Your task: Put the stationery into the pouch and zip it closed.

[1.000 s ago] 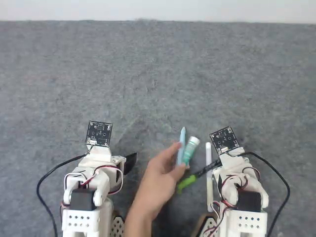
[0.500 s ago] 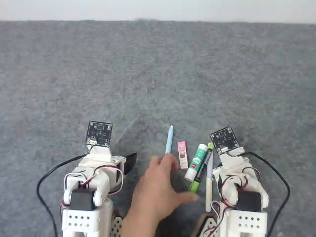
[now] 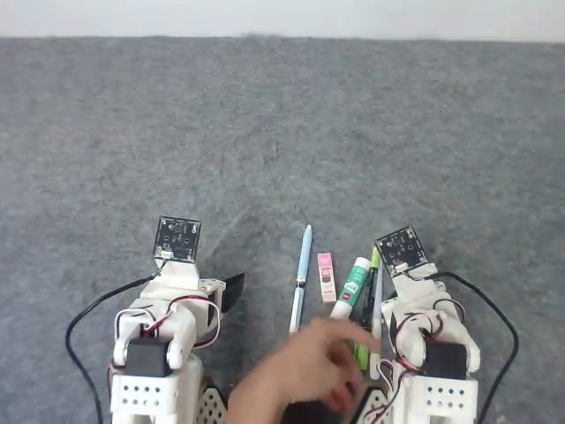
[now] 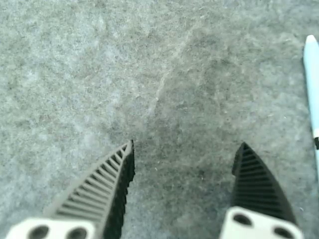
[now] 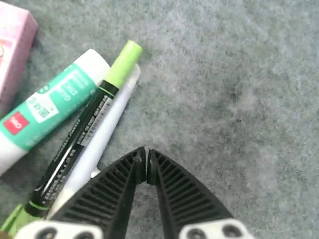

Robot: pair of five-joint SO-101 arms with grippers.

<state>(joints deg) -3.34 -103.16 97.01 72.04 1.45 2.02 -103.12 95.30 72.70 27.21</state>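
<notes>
Fuzzy grey felt mat (image 3: pixel 265 132) all over, pale wall strip (image 3: pixel 282 18) along the far edge. Person's hand (image 3: pixel 309 367) at the near edge, lying over the near ends of a green-capped black marker (image 5: pixel 87 127) and a green-and-white plastic glue stick (image 5: pixel 47 107). Right beside those: slim light-blue pen (image 3: pixel 303 265), white pen (image 5: pixel 107 132), small pink eraser block (image 5: pixel 12 47). Left gripper (image 4: pixel 187 145) with ribbed black fingers spread wide over bare mat; right gripper (image 5: pixel 147 150) pinched together on nothing, tips just beside the marker.
</notes>
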